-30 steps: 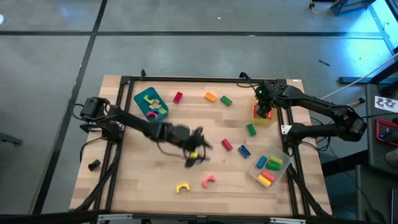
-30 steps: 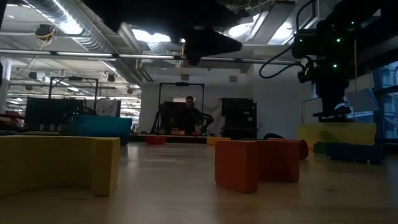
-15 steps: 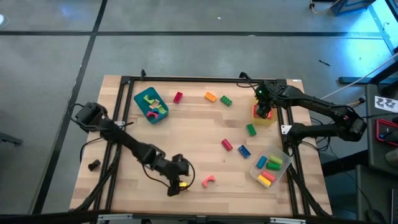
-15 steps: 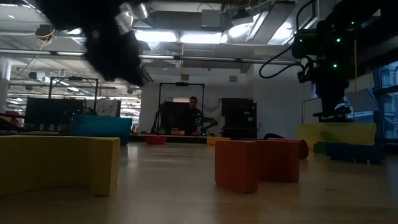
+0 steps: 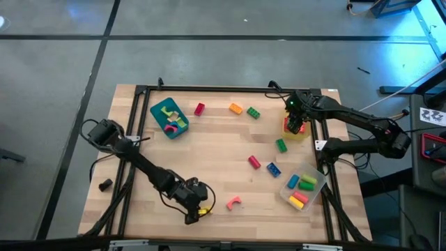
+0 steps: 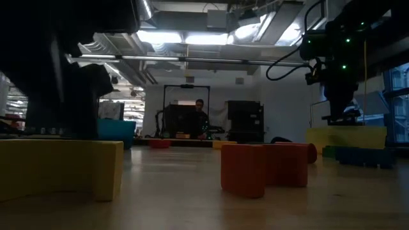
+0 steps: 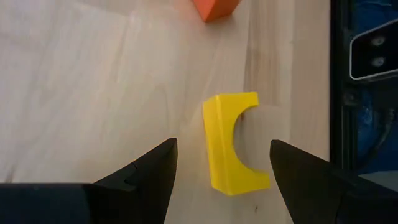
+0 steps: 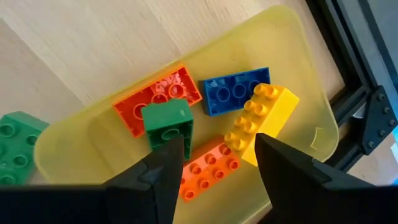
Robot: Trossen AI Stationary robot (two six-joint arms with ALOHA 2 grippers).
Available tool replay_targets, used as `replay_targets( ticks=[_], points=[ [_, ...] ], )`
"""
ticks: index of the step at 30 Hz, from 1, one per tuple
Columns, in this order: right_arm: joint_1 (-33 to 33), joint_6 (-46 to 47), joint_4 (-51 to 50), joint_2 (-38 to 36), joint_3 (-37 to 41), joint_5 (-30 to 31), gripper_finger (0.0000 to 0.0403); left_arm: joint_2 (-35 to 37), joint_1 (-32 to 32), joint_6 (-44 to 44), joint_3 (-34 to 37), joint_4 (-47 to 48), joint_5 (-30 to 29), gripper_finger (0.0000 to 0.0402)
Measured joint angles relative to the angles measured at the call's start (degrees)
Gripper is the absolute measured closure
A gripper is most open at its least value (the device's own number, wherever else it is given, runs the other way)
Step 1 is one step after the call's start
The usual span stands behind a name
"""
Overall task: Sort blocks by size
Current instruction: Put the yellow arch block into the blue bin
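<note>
My left gripper [image 7: 217, 163] hangs half-open over the yellow arch [image 7: 231, 143] near the tabletop's front edge, the arch lying between my fingers, untouched. One pink arch [image 5: 233, 203] sits just beside it. My right gripper [image 8: 214, 163] hovers half-open, empty, above the yellow tray [image 8: 298, 62] holding five bricks.

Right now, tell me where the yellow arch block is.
In the high view, the yellow arch block lies near the table's front edge, left of the pink arch, beneath the open left hand.

wood table [image 5: 209, 150] | 3 trays: teal [image 5: 157, 111], yellow [image 5: 300, 134], clear [image 5: 315, 192] | loose blocks [image 5: 254, 162]
</note>
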State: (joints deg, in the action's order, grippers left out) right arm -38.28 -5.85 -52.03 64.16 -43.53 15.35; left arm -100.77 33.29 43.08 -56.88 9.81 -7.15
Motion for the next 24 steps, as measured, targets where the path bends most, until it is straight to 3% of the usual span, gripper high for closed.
replay_targets(
  ticks=[8,17,24],
  points=[
    [0.0,0.0,0.0,0.0,0.0,0.0,0.0203,-2.8,0.2,0.0,0.0,-5.2,0.0,0.016],
    [0.0,0.0,0.0,0.0,0.0,0.0,0.0203,-5.2,0.2,-1.8,0.0,-3.9,-0.4,0.0161],
    [0.0,0.0,0.0,0.0,0.0,0.0,0.0203,-5.3,0.1,-4.1,0.0,-1.6,-0.8,0.0229]
  ],
)
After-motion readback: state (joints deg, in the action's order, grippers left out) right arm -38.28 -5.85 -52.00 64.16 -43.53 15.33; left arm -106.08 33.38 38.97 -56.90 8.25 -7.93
